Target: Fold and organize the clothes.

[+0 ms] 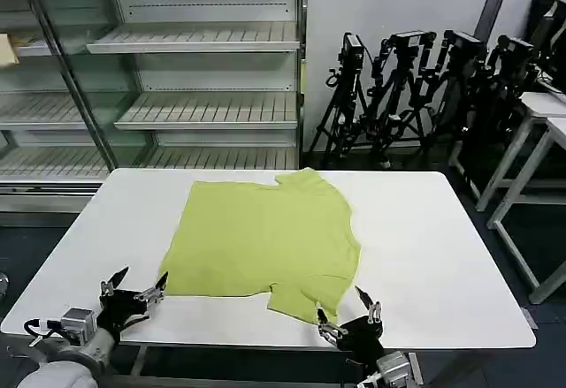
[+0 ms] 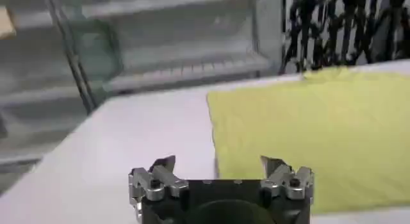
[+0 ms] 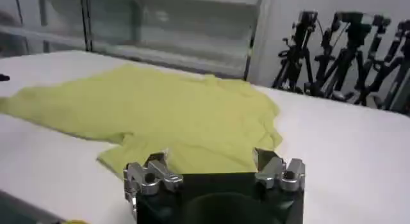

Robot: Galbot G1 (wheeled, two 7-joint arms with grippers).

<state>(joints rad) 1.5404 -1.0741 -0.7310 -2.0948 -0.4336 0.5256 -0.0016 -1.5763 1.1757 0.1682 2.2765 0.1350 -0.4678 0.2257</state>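
**Shirt flat ahead of both open grippers**

On the white table (image 1: 424, 247), the lime shirt (image 1: 265, 233) lay spread, thin and soft, its left hem running front to back. The right gripper (image 1: 349, 315) sat just short of the near sleeve; the left gripper (image 1: 134, 284) beside the hem corner. Both gaped, empty.

Plain lime-green short-sleeved shirt of thin soft fabric (image 1: 265, 238), spread almost flat on the white table (image 1: 424, 247), roughly at its middle and a little toward the table's left side. Partly folded: straight left edge, one short sleeve (image 1: 301, 300) sticking out at the near right corner toward the table's front edge, a small bump of cloth at the far edge. Light wrinkles along the right side.
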